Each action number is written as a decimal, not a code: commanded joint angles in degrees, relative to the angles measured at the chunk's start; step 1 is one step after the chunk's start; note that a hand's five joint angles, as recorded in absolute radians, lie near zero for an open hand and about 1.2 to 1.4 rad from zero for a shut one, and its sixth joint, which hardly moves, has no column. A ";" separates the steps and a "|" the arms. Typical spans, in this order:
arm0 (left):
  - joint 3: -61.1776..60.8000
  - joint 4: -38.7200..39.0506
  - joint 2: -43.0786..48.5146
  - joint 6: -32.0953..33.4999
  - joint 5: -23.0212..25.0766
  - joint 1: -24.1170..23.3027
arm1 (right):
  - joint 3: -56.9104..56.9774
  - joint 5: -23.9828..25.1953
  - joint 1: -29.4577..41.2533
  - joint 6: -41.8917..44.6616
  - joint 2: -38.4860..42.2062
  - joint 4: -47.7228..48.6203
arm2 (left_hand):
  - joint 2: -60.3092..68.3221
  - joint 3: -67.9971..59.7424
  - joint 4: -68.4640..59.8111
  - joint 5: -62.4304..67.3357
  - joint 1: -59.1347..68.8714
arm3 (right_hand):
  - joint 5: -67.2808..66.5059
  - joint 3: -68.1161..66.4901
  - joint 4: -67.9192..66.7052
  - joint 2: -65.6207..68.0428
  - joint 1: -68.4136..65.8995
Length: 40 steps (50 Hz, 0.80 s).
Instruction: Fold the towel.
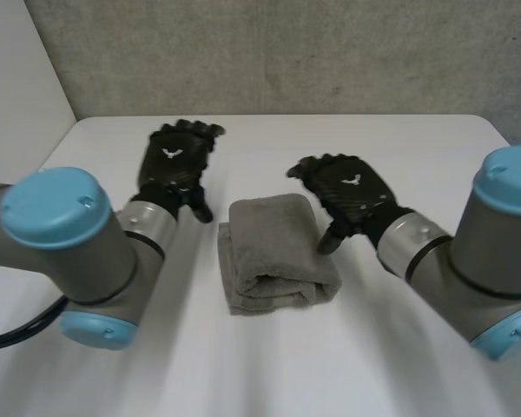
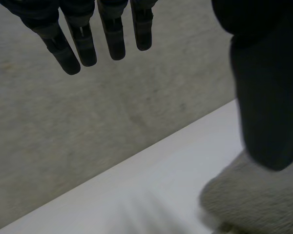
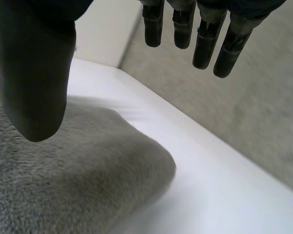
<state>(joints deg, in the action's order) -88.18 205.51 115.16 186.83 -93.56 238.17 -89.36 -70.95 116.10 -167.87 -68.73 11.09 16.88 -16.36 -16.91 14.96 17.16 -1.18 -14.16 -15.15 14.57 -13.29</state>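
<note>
The folded grey towel (image 1: pixel 273 252) lay on the white table (image 1: pixel 269 365) between the left hand (image 1: pixel 175 161) and the right hand (image 1: pixel 347 187), close by each thumb, both hands empty with fingers straight.

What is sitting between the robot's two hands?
The folded grey towel, lying on the white table. The head view shows it between the open left hand and the open right hand.
</note>
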 commanded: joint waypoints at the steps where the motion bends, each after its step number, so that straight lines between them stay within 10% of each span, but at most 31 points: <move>1: 3.71 0.07 7.52 -0.24 0.75 -4.91 | 2.25 -0.59 -3.69 -6.07 3.24 -4.94 | -4.31 3.79 4.34 -12.40 -4.59 | 1.18 4.16 5.15 -4.57 3.29; 21: 3.81 -4.51 14.13 0.29 0.31 -5.53 | 8.06 -1.29 -2.02 -3.08 16.79 -6.17 | -3.81 3.28 3.84 -11.89 -4.08 | 1.18 4.16 5.15 -4.57 3.29; 29: 3.89 -6.79 8.59 0.03 0.22 -5.44 | 8.06 -3.05 -0.61 -0.62 8.26 -6.17 | -4.15 3.62 4.17 -12.23 -4.42 | 1.18 4.16 5.15 -4.57 3.29; 40: 3.19 -11.98 -5.82 -0.50 -2.77 -1.04 | 9.12 -17.20 -2.54 -1.15 -8.79 -6.70 | -5.32 4.80 5.35 -13.40 -5.60 | 1.18 4.16 5.15 -4.57 3.29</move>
<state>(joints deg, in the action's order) -84.51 196.58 117.40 186.67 -94.20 234.46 -80.84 -81.31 114.70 -168.77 -71.68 4.95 16.65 -15.94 -16.89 14.67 16.92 -1.16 -14.16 -15.15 14.57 -12.95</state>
